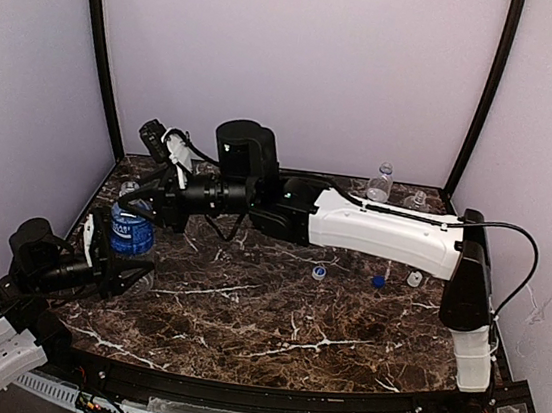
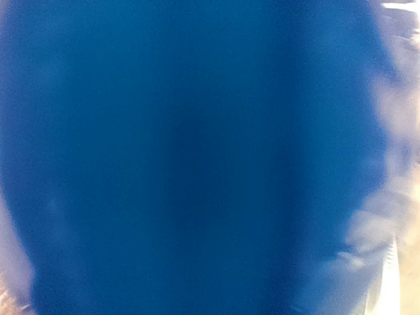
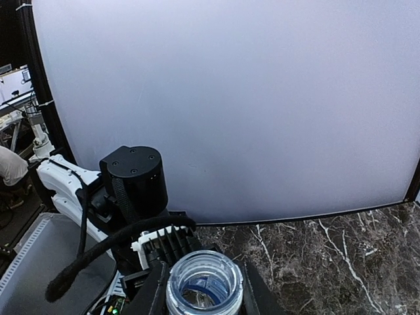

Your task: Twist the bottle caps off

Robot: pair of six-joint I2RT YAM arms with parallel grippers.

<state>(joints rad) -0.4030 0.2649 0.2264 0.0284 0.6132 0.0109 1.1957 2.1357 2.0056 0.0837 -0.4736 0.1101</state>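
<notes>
Fingers [image 3: 149, 298] of my right gripper [image 3: 203, 290] clamp the neck of the blue-labelled bottle [image 1: 133, 233], far left on the table [image 1: 271, 327], placed for twisting at its mouth, which looks uncapped. My left gripper [image 1: 125, 274] sits at the label, presumably as a brace; whether it grips I cannot tell. Three loose caps [image 1: 378, 281] lie right of centre.

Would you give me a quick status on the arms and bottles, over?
Left gripper at blue-label bottle, grip unseen. Right gripper flanks its open neck. Three caps loose on table. No obstruction seen.
</notes>
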